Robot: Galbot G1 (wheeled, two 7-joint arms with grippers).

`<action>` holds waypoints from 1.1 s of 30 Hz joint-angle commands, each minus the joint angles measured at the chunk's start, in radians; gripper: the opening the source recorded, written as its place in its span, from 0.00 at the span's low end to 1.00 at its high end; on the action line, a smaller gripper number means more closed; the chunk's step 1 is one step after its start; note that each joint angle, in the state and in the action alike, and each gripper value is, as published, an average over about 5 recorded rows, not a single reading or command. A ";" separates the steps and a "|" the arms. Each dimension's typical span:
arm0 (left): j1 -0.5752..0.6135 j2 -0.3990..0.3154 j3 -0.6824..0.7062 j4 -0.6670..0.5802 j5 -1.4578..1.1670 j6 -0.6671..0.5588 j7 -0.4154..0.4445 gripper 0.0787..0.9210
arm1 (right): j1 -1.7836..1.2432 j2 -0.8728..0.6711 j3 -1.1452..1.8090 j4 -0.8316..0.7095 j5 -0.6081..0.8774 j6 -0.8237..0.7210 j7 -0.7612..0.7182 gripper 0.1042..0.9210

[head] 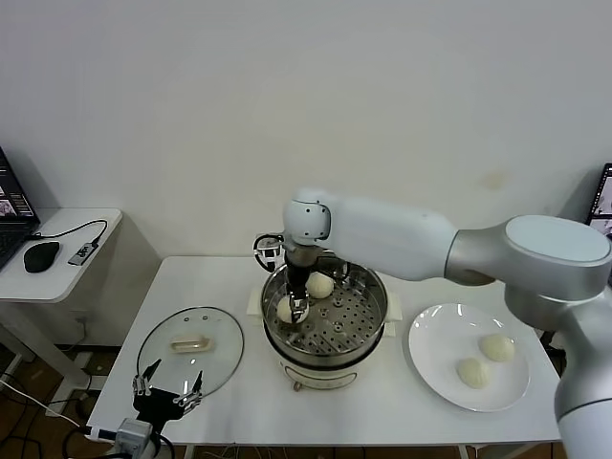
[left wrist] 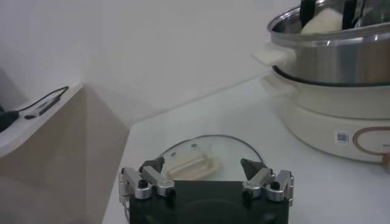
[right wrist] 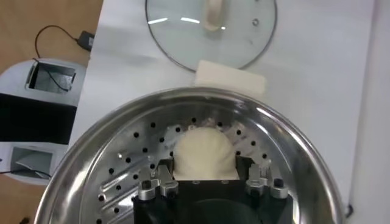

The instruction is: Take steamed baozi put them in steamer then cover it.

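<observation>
Right gripper down inside steamer, fingers narrowed around baozi at basket's 9 o'clock side; second bun just beside, toward 12. Two more on plate, 3 o'clock of steamer, right arm nearer. Left gripper wide open, empty, near lid.

White wall, side desk w/ laptop.

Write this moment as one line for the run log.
right gripper: in steamer, around baozi | left gripper: open, idle by lid | plate: two baozi | lid off
</observation>
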 commanded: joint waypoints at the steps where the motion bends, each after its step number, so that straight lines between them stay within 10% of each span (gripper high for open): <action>1: -0.001 0.002 0.001 0.005 0.000 0.000 0.000 0.88 | -0.038 0.026 0.007 -0.022 -0.019 -0.001 0.008 0.63; 13: -0.003 0.001 0.000 0.009 0.000 0.001 0.003 0.88 | 0.025 -0.084 0.037 0.086 -0.011 -0.003 0.013 0.87; 33: 0.017 0.022 -0.005 0.010 0.002 0.000 0.006 0.88 | 0.152 -0.843 0.080 0.488 -0.160 0.150 -0.146 0.88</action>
